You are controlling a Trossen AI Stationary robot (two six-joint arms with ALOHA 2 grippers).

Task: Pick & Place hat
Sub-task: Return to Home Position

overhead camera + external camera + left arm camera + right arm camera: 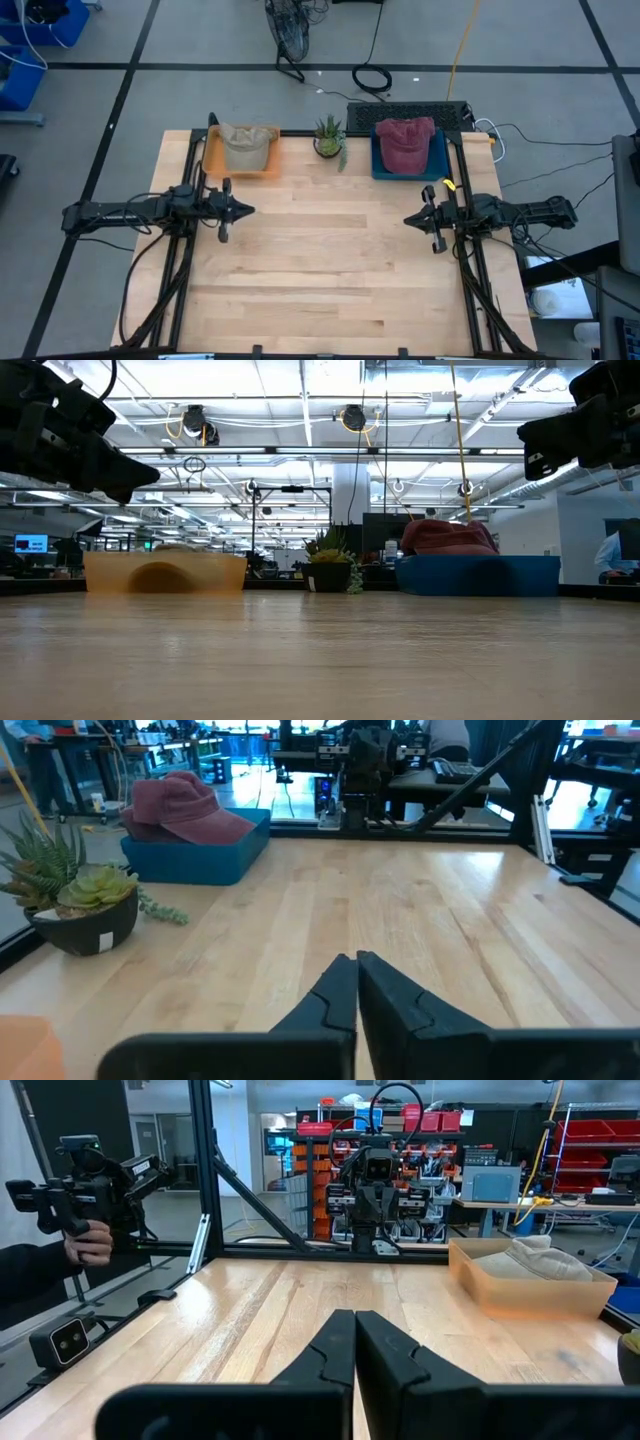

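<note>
Pale wooden desk [320, 270] on a grey floor, with workshop racks and benches beyond it. Along the far edge you have three things in a row: an orange bin [212, 162] on the left arm's side, a small potted plant [329, 138] in the middle, and a blue bin [441, 160] on the right arm's side.

Hats as they lie:
- A red cap [404, 143] is in the blue bin. It is dull dark red, soft cloth, and fills most of the bin. In the low view its crown bulges above the rim.
- A tan cap [246, 146] is in the orange bin. It is pale beige and crumpled, and sits lower in the bin.

Your left gripper [243, 210] hangs over the desk's left side, pointing toward the centre, apart from the orange bin. Its fingers [335, 995] are clenched tip to tip on nothing.

Your right gripper [412, 218] faces it from the right side, apart from the blue bin. Its fingers [385, 1350] are likewise clenched and hold nothing.

In the right wrist view, a person's hand [92, 1240] beyond the desk edge grips a black device.
</note>
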